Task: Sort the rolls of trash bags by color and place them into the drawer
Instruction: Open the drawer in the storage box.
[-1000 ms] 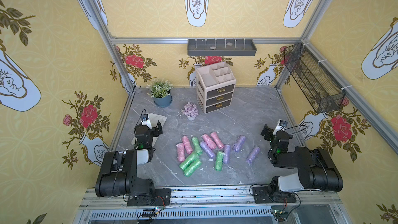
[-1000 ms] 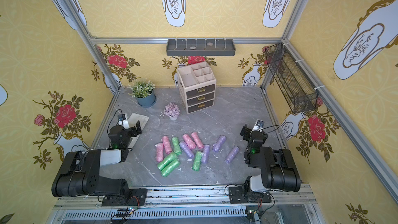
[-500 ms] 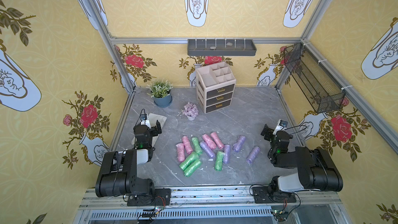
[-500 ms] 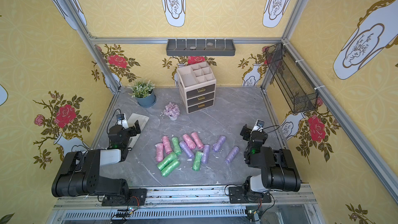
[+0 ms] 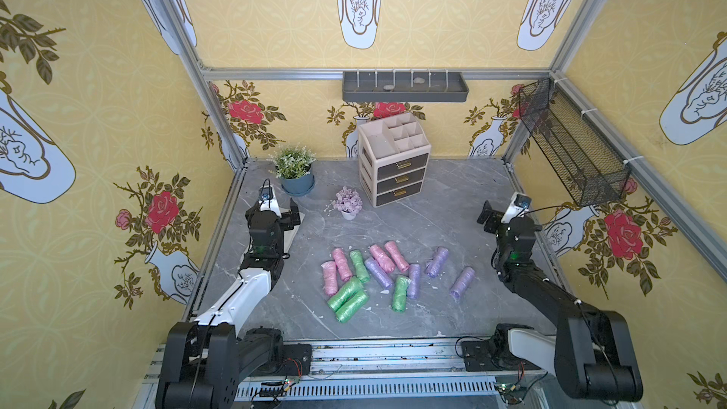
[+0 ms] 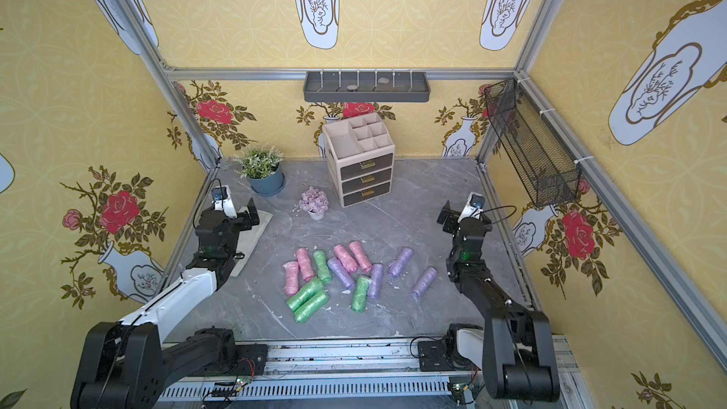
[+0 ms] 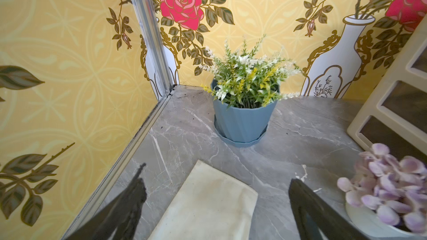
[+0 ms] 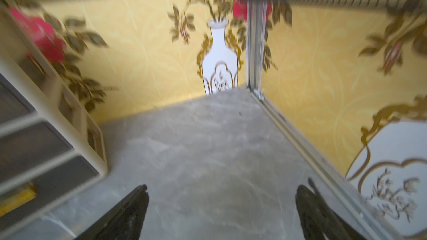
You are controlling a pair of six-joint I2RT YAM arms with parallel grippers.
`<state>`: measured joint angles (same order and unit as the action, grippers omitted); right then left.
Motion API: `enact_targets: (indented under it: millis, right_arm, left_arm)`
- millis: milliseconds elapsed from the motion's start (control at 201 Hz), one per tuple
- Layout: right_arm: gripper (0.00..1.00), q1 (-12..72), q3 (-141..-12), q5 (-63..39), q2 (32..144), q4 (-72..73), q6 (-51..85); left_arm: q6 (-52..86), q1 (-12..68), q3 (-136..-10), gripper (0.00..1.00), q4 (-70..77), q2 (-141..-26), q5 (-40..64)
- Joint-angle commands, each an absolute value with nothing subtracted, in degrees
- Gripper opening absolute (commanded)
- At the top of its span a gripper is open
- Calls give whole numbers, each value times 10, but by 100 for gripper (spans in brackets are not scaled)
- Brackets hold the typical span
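Drawer unit [image 5: 399, 167] at back of counter [image 5: 452, 222]: 3 dark drawers all shut, open compartments on top. Lilac flowers in white pot [image 5: 347, 203] sit just beside its front left corner, btwn unit and the rolls [image 5: 377, 272]. Green plant in blue pot [image 5: 296, 180] back left. Pale cloth [image 7: 208, 206] lies on counter under left arm [image 5: 251, 285]. Grey tray [image 5: 405, 86] on back wall, wire basket [image 5: 570, 143] on right wall.

Left fingers [image 7: 129, 202] spread wide, nothing btwn them, above cloth, facing plant. Right fingers [image 8: 129, 211] also spread wide and empty, over bare counter near right wall, well apart from rolls.

Right wrist view blurred. Unit cut off at frame edge in both wrist views. Cloth mostly covered by left arm in both top views. Bits in wall tray too small to tell.

Rolls: short, crinkly, shiny cylinders lying flat in loose heap at counter ctr-front, colors mixed. 4 pink rolls [image 5: 341, 264], 4 green rolls [image 5: 351, 306], 4 purple rolls [image 5: 436, 262]. Two green lie side by side, touching. One purple lies apart, toward right arm [image 5: 527, 289].
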<state>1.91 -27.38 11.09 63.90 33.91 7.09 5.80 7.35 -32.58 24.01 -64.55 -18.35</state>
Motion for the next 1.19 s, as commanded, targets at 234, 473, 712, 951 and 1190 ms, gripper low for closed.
enact_targets:
  millis: [234, 473, 712, 951, 1190]
  right_arm:
    - [95, 126, -647, 26, 738, -159, 268]
    - [96, 162, -685, -87, 786, -162, 336]
    - [96, 161, -667, -128, 782, -168, 337]
    - [96, 162, -633, -153, 765, -159, 358]
    - [96, 165, -608, -170, 762, -127, 401]
  left_arm:
    - [166, 204, -793, 69, -265, -815, -235]
    - [214, 276, -1133, 60, -408, -1025, -188]
    - [255, 304, -1379, 57, -490, -1201, -162]
    - [318, 310, -1551, 49, -573, -1320, -148]
    - [351, 311, -1547, 42, -570, -1335, -134]
